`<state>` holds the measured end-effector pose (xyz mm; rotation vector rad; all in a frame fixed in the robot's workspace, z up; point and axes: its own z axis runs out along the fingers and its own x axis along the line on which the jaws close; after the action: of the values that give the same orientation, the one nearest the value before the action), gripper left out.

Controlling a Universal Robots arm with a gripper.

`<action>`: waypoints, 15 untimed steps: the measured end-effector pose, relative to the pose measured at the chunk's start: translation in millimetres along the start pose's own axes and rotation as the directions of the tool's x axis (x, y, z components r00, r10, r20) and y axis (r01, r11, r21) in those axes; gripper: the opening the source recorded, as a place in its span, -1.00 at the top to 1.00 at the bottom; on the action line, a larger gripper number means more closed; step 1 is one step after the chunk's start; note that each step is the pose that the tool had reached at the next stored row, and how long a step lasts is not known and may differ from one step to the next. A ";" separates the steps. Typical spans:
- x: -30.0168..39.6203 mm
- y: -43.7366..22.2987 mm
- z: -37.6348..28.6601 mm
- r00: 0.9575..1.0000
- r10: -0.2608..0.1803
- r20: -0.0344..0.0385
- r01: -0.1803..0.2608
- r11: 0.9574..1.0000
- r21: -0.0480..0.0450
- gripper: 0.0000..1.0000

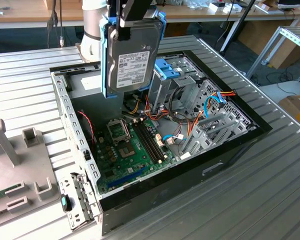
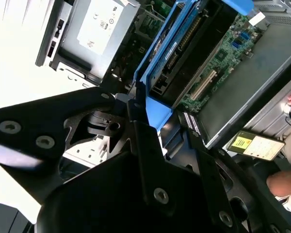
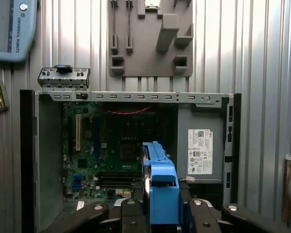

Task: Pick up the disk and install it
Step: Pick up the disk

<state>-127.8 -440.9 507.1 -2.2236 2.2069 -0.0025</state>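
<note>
Holds disk (image 1: 132, 62) upright in gripper (image 1: 132, 21), well above open PC case (image 1: 250, 131) on worktop (image 1: 270, 195). Has fingers (image 1: 124, 30) clamped on disk's top end only, label toward exterior cam, blue rails down both long edges. Not yet in drive cage (image 1: 176, 87); sits higher & to exterior view's left of it.

Risks, as judged from here:
- Might slip or pivot, w/ grip at one end & most of the weight below it. Would then drop onto motherboard (image 1: 132, 150) & could damage sockets.
- Could snag loose cables (image 1: 190, 122) bunched near cage if lowered off-line.
- Could jam on entering cage tilted or offset, esp. w/ blue bracket (image 1: 167, 67) on cage top close by.
- Hard to check alignment from first wrist view: looks edge-on along disk.
</note>
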 end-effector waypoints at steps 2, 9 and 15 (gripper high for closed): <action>9.8 -1.7 0.1 1.000 0.000 -0.002 0.000 1.000 0.000 0.27; 19.6 -4.2 0.3 1.000 0.000 -0.005 0.000 1.000 0.000 0.27; 30.3 -6.0 0.4 1.000 0.000 -0.005 0.000 1.000 0.000 0.27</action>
<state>-121.6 -471.1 506.6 -2.2261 2.2092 -0.0077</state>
